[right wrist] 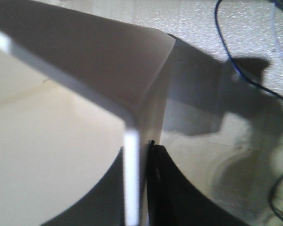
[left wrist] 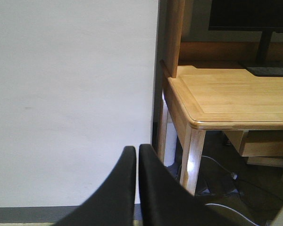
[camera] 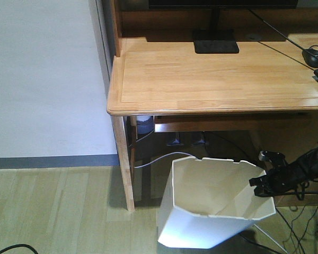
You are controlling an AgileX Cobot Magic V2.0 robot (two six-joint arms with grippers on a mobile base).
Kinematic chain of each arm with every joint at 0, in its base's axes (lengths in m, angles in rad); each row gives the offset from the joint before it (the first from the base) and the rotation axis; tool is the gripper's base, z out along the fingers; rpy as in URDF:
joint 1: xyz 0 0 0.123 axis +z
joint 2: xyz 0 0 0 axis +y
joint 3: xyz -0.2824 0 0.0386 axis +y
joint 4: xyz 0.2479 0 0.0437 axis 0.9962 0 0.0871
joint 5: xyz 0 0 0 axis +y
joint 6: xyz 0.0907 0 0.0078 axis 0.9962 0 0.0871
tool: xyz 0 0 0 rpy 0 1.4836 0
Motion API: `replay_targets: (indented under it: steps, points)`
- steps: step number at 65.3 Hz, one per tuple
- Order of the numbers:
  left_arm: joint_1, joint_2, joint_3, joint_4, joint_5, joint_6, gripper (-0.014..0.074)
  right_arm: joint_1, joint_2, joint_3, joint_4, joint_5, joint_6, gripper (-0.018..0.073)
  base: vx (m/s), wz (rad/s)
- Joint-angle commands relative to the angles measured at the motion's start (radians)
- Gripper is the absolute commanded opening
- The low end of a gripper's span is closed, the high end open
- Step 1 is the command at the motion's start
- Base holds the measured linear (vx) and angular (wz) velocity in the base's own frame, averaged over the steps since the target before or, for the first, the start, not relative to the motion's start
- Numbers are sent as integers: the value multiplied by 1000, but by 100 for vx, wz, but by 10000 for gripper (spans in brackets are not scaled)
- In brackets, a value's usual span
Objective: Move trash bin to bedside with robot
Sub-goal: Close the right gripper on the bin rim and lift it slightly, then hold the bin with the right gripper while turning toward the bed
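The trash bin [camera: 212, 211] is sitting in front of the desk [camera: 217, 79], with the right pincer [camera: 259, 186] clamping its rim and the left pincer [left wrist: 137, 157] resting closed. The grasp looks made, so hauling the bin toward the bedside is probably coming next.

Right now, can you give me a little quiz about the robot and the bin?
1. True or false: the bin is full of trash.
2. Which arm pinches the bin? A left, B right, C both.
3. Fill in: the bin sits in front of the wooden ____.

Key
1. False. Its inside looks bare and white.
2. B. The right fingers grip its wall. The left fingers are shut on nothing.
3. Desk.
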Motion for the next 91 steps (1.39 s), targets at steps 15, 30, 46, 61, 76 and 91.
replay_targets:
  steps: [15, 30, 46, 61, 76, 91]
  points:
    - [0, -13, 26, 0, -81, -2, -6, -4, -319, 311, 91, 118, -150, -6, 0, 0]
    - [0, -13, 26, 0, -81, -2, -6, -4, -412, 429, 83, 160, -150, -6, 0, 0]
    - [0, -13, 26, 0, -81, -2, -6, -3, -423, 434, 83, 290, -150, -6, 0, 0]
    - [0, -13, 26, 0, -81, -2, -6, 0, -423, 434, 83, 314, -150, -6, 0, 0]
    - [0, -13, 26, 0, -81, -2, -6, 0, -423, 434, 83, 314, -151, -6, 0, 0]
    - [0, -13, 26, 0, -81, -2, -6, 0, -423, 434, 83, 315, -151, -6, -1, 4]
